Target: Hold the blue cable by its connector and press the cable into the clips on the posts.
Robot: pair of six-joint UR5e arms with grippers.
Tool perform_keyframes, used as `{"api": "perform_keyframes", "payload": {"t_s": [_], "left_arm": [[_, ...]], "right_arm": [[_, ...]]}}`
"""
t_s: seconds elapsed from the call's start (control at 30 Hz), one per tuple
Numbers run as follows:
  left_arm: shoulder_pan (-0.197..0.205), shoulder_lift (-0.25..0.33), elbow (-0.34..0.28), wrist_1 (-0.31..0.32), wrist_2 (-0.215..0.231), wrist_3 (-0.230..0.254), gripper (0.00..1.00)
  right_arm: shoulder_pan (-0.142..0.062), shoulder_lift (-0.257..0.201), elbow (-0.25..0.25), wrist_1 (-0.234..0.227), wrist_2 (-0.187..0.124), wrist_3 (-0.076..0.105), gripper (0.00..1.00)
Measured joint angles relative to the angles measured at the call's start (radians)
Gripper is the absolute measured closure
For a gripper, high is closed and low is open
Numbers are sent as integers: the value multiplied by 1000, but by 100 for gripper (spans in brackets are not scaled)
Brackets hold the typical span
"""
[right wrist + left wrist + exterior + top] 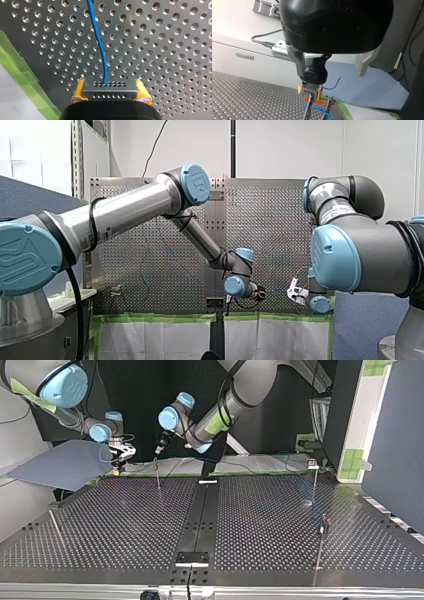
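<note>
Blue cable [100,47] leaves the dark connector [110,88] and runs straight ahead, 12 o'clock from my right gripper [110,91], low over the perforated table [170,50]; its yellow pads [78,90] are clamped on the connector's two ends. Top view: right gripper sits at the table's 10 o'clock by the far edge, my left gripper [159,451] just beside it at 11 o'clock near the top of a thin post [158,477], with more posts [314,485] around 2–3 o'clock. Left wrist view: left's metal fingers [296,65] are spread wide apart, and the right gripper with the connector is ahead of them.
</note>
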Motion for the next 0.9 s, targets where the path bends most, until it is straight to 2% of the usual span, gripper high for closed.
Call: {"api": "perform_keyframes", "payload": {"t_s": [0.23, 0.53, 0.67, 0.9], "left_arm": [[-18, -1, -26, 64, -63, -2, 0], [-17, -1, -33, 144, -133, -10, 0], [-16, -2, -33, 175, -137, -17, 0], [-16, -29, -32, 184, -124, -33, 0]], "right_arm": [[3, 1, -1, 0, 0, 2, 100], [10, 1, -1, -1, 0, 2, 100], [12, 1, -1, -2, 0, 2, 100], [15, 2, -1, -2, 0, 2, 100]]}}
